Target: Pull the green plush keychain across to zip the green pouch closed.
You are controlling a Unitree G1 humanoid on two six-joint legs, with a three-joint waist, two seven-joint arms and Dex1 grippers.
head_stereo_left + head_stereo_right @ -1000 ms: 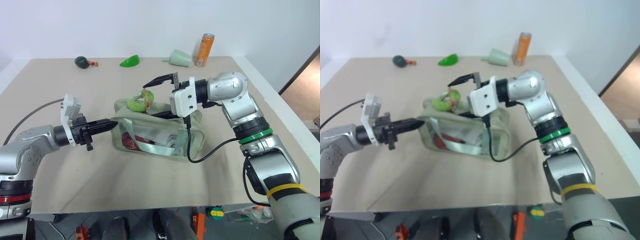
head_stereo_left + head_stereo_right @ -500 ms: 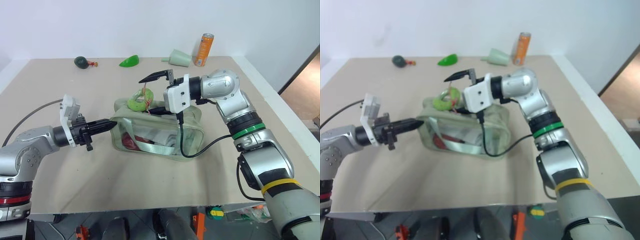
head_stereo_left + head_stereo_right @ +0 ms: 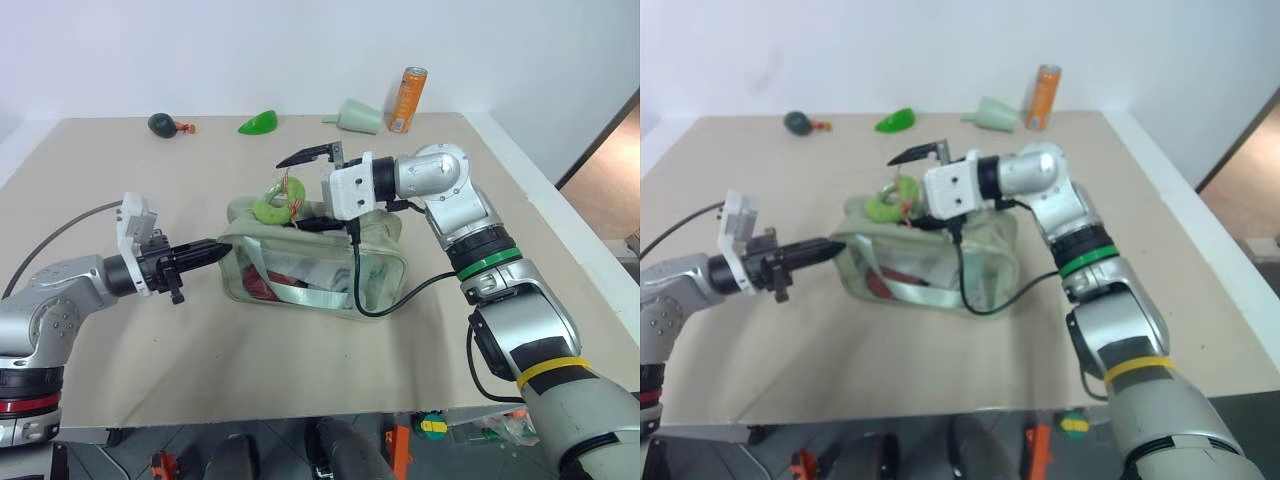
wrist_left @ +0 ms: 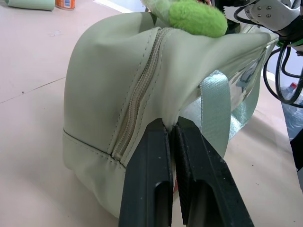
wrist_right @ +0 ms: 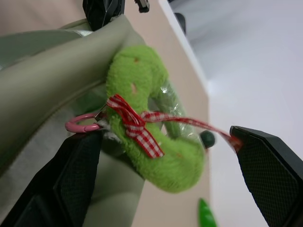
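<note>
**Kid:** Black fingers on the left end effector (image 3: 212,249) are pinched tight on the end of the green pouch (image 3: 315,265). Why?

**Helper:** I think it holds the bag so it won't slide on the bench (image 3: 300,370) when the zip gets pulled.

**Kid:** Where is the bag?

**Helper:** In the middle of the bench, standing upright between the two arms. You can see red stuff through its clear window.

**Kid:** And the fuzzy thing?

**Helper:** The green plush keychain (image 3: 272,205) sits on top of the pouch, near its left end. It hangs from the zip pull by a pink ring (image 5: 80,126).

**Kid:** What about the right end effector (image 3: 312,190)?

**Helper:** Its fingers are spread wide, one on each side of the keychain, pinching nothing yet. I think it lines up like that so it can close on the plush and tug it across.

**Kid:** And the orange can (image 3: 408,99)?

**Helper:** Far back, out of the way.
</note>
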